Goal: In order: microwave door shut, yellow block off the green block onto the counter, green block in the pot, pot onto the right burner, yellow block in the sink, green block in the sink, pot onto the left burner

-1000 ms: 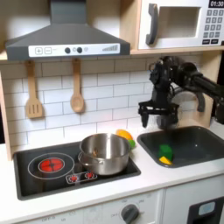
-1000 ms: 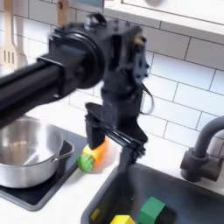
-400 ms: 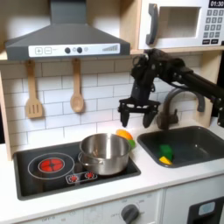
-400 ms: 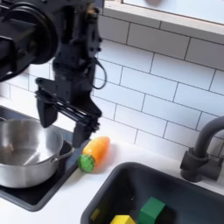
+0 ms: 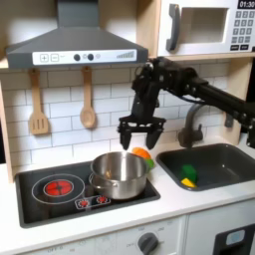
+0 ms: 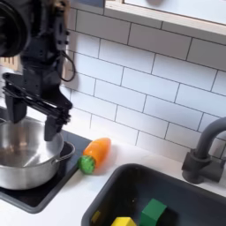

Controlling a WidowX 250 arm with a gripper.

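Open-jawed and empty, the gripper (image 5: 137,135) hangs just above the far rim of the pot (image 5: 120,174), which sits on the cooktop's burner at 3 o'clock in the first exterior view. White counter (image 6: 75,199) holds a toy carrot between cooktop edge and sink (image 5: 214,164). Inside the sink, at its near corner, the yellow block (image 6: 123,222) touches the green block (image 6: 154,213). Overhead, the microwave door (image 5: 197,27) is shut.

Your white bench (image 5: 189,199) carries a black cooktop (image 5: 40,199) at the first exterior view's left, with the steel pot (image 5: 120,174) standing on its right burner. In the second exterior view an orange-and-green toy vegetable (image 6: 95,154) lies on the bench between the cooktop and the dark sink (image 6: 190,190) set into the surface.
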